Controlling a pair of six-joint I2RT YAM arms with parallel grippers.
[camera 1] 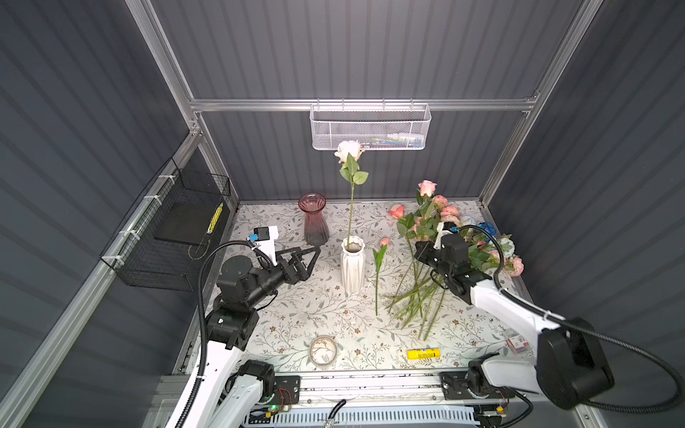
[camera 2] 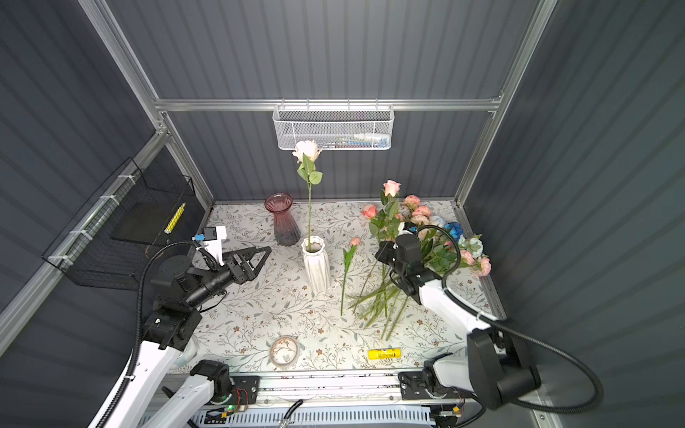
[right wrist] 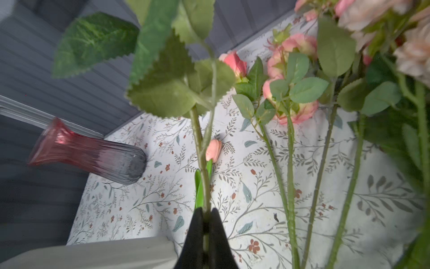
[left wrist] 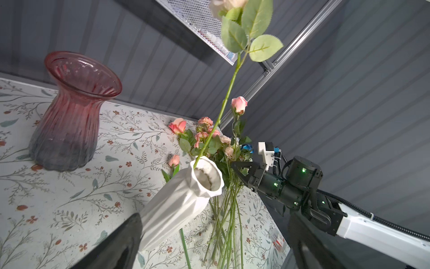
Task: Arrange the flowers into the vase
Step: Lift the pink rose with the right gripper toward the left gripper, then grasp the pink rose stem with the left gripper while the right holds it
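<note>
The right claw (right wrist: pixel 204 213), clamped on the stem of a pink rose (camera 1: pixel 427 187) above the flowers (camera 1: pixel 450 213) heaped at the right, would best carry it upright and drop its end squarely into the white vase (camera 1: pixel 352 266) at centre; the left claw (camera 1: pixel 314 259) hangs with jaws apart.

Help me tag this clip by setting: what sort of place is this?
Probably a robot test booth, not a home: grey ribbed walls on an aluminium frame, two arms mounted on a rail, and a white mesh basket hung on the frame.
</note>
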